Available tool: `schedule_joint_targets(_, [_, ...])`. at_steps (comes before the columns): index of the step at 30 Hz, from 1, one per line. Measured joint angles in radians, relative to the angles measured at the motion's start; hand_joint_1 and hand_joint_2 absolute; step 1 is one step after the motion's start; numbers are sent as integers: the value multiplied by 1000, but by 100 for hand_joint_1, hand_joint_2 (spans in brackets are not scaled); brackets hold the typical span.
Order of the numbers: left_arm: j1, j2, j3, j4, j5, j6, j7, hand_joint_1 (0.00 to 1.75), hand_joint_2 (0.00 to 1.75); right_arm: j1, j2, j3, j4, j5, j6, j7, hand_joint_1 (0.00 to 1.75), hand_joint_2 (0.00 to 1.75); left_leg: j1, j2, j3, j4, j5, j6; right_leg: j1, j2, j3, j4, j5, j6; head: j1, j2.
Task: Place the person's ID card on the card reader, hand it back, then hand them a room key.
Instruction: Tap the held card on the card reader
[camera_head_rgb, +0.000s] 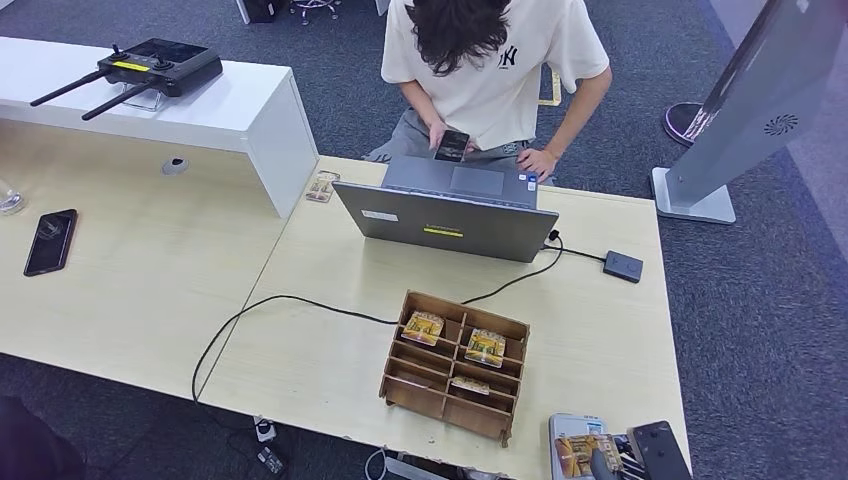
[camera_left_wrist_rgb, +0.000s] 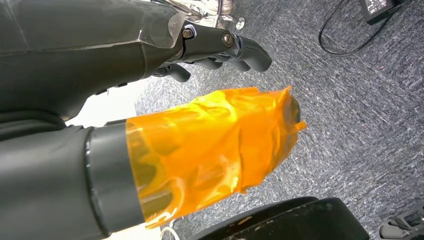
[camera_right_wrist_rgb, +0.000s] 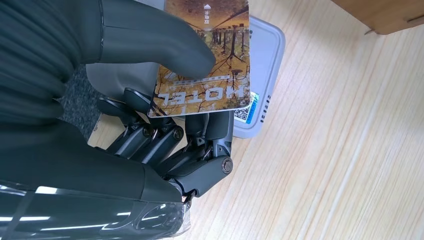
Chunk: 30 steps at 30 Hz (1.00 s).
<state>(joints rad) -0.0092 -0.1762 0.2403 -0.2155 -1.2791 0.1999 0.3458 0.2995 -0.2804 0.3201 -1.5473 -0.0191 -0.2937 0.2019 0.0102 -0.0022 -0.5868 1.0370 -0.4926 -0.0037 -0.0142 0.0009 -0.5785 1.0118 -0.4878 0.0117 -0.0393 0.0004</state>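
My right hand (camera_right_wrist_rgb: 165, 135) pinches a brown-and-gold card printed HOTEL (camera_right_wrist_rgb: 205, 55) between its thumb (camera_right_wrist_rgb: 150, 40) and the fingers beneath. The card lies just over the white card reader (camera_right_wrist_rgb: 265, 60) on the wooden desk. In the head view the reader (camera_head_rgb: 575, 425), the card (camera_head_rgb: 582, 452) and my right hand (camera_head_rgb: 655, 450) sit at the desk's near right corner. A wooden organizer (camera_head_rgb: 455, 365) holds more such key cards (camera_head_rgb: 423, 327). My left hand (camera_left_wrist_rgb: 200, 115), its thumb wrapped in orange tape, hangs over the carpet and holds nothing.
A person (camera_head_rgb: 495, 60) sits across the desk behind an open laptop (camera_head_rgb: 445, 215), looking at a phone (camera_head_rgb: 451, 145). A black cable (camera_head_rgb: 300, 300) and a small black box (camera_head_rgb: 622, 266) lie on the desk. On the left table are a phone (camera_head_rgb: 50, 241) and a controller (camera_head_rgb: 150, 68).
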Motion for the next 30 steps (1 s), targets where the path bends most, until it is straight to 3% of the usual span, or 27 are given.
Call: schedule_joint_targets(30, [0,0,0,0,6,-8,10,0,0,-3,14,-16,6,23,12,11,175,175,0,0,1,0,0,0,0,0,1,0,0,0,0,0])
